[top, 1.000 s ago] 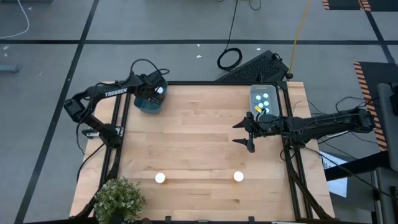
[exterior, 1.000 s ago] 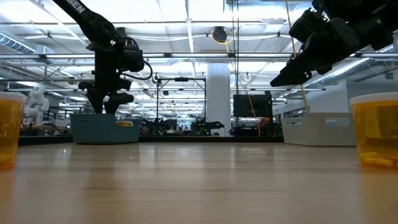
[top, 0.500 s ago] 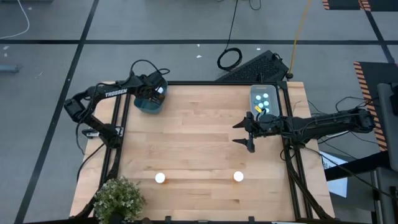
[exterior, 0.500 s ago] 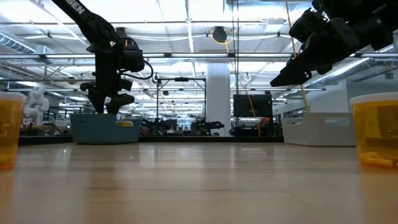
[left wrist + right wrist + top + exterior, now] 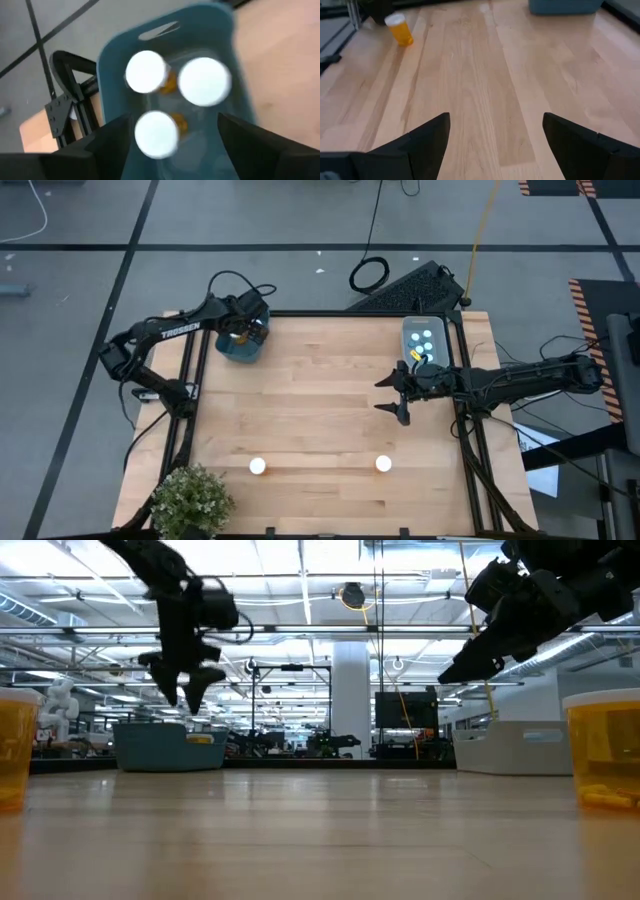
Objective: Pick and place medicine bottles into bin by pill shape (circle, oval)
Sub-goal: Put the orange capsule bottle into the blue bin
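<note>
My left gripper (image 5: 243, 330) hangs open above the teal bin (image 5: 240, 348) at the table's far left corner; in its wrist view three white-capped orange bottles (image 5: 202, 81) stand in the bin (image 5: 220, 30) below the spread fingers. My right gripper (image 5: 398, 394) hovers open over bare wood at the right, holding nothing. Two orange bottles stand upright on the table near its front edge, one on the left (image 5: 257, 467) and one on the right (image 5: 383, 464). The white bin (image 5: 424, 340) at the far right holds several bottles.
A potted plant (image 5: 190, 500) stands at the near left corner. The middle of the wooden table (image 5: 320, 400) lies bare between the two bins and the two loose bottles. Black frame rails run along both sides of the table.
My left gripper has gone up from just over the teal bin to a spot higher above it, its fingers apart. My right gripper has kept still.
</note>
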`<state>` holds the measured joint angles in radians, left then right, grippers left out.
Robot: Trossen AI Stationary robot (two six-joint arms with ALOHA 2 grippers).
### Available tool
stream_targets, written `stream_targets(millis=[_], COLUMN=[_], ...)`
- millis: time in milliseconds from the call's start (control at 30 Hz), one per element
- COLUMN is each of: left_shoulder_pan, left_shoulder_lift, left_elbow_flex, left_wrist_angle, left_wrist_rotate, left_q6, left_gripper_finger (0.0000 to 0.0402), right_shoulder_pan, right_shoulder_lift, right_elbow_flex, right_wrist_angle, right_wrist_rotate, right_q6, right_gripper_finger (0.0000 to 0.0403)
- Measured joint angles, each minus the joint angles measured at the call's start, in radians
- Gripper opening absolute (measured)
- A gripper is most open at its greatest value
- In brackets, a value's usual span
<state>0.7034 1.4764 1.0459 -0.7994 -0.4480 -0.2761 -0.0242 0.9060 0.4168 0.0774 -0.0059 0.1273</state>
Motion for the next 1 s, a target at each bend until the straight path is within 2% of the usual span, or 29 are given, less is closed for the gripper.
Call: stream_targets(millis=[233,400,567,767,1000], left_shoulder_pan=[-0.187,-0.368,-0.541,-0.705,-0.812], left_shoulder_lift=[-0.108,-0.15,-0.143,-0.136,-0.135], left_elbow_flex=[0.057,0.057,0.057,0.057,0.057], left_wrist_angle=[-0.045,-0.018,0.035,0.189,0.309], left_wrist_rotate=[0.003,0.003,0.001,-0.003,-0.006], left_q6=[-0.052,-0.095,-0.148,-0.141,-0.095], left_gripper_finger=[0.0261,0.0249,0.025,0.0254,0.0255], right_shoulder_pan=[0.01,0.115,0.292,0.543,0.787], right_shoulder_lift=[-0.015,-0.058,-0.08,-0.066,0.072], right_elbow_flex=[0.0,0.0,0.002,0.002,0.002], right_wrist_angle=[-0.09,-0.15,-0.242,-0.326,-0.293], right_wrist_rotate=[-0.074,-0.09,0.015,0.102,0.303], right_q6=[0.071,0.142,0.24,0.417,0.49], right_gripper_finger=[0.0313,0.0313,0.031,0.0286,0.0279])
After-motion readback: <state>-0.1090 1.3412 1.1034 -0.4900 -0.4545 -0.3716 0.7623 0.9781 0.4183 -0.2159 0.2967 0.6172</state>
